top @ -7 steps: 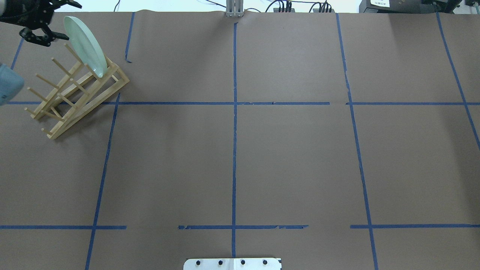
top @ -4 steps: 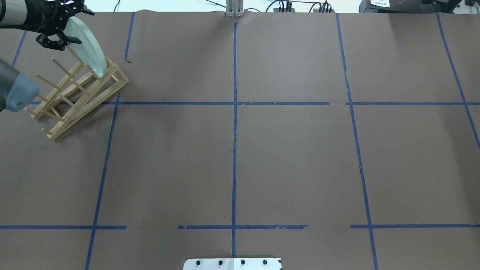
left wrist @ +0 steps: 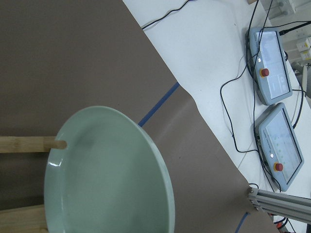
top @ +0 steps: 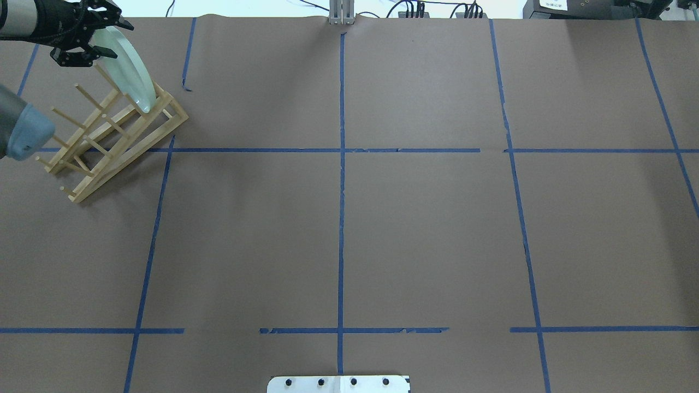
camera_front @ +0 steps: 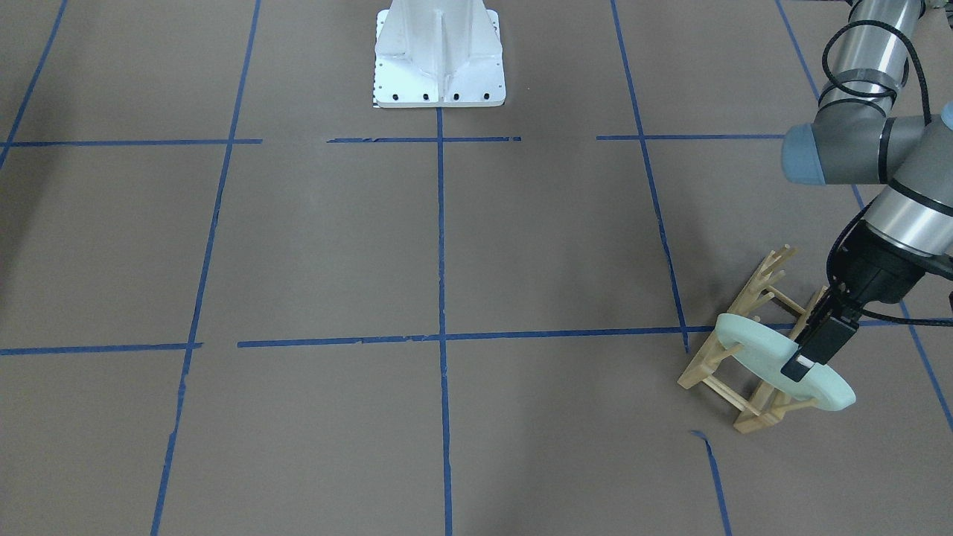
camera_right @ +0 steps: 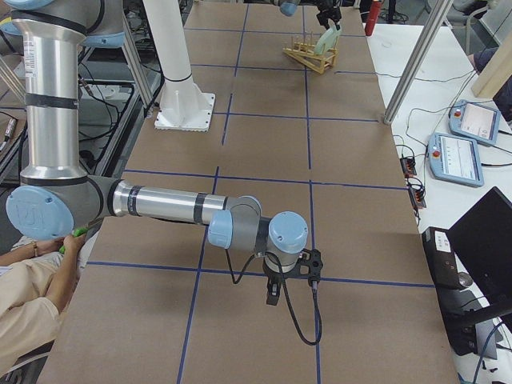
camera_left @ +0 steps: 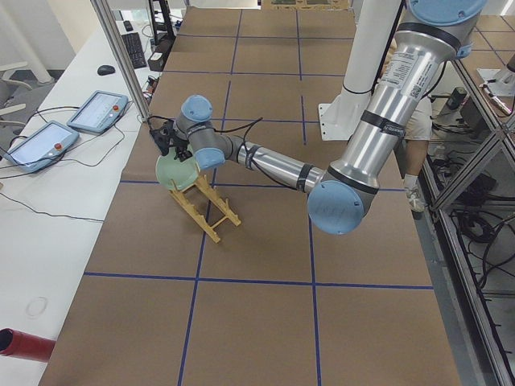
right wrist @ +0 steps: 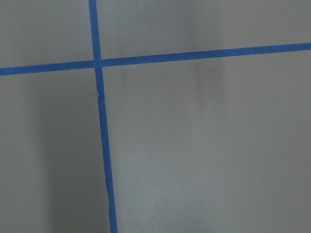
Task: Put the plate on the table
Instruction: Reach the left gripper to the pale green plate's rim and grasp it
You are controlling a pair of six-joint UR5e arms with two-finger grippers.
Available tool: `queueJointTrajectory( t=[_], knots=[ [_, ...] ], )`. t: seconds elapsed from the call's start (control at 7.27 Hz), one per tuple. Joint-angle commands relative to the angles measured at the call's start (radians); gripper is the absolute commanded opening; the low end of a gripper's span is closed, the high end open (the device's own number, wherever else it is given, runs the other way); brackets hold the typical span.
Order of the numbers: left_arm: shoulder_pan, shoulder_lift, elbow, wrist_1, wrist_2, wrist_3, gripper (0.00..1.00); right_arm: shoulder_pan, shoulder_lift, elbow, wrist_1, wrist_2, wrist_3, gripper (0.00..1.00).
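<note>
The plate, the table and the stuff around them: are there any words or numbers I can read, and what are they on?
No text here can be read.
White label on the black box: too small to read.
Screens of the upper control tablet and lower control tablet: blurred, unreadable.
plate: plain, no writing.
table: only blue tape lines, no letters.
</note>
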Motion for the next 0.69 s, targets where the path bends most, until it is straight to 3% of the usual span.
queueJointTrajectory(
  t=[0.0,0.14,0.28,0.55],
  knots=[
    [-0.021,-0.001,0.001,0.0,-0.003,0.004,0.33,0.0,-0.002,0.0,0.0,0.0,0.0,1.0],
    [-0.022,-0.001,0.0,0.0,-0.004,0.004,0.2,0.0,0.0,0.0,0.0,0.0,0.0,1.0],
    [-0.022,-0.001,-0.005,-0.001,-0.006,0.004,0.0,0.0,0.0,0.0,0.0,0.0,0.0,1.0],
    [-0.028,-0.002,-0.027,-0.001,-0.01,0.002,0.0,0.0,0.0,0.0,0.0,0.0,0.0,1.0]
  ],
)
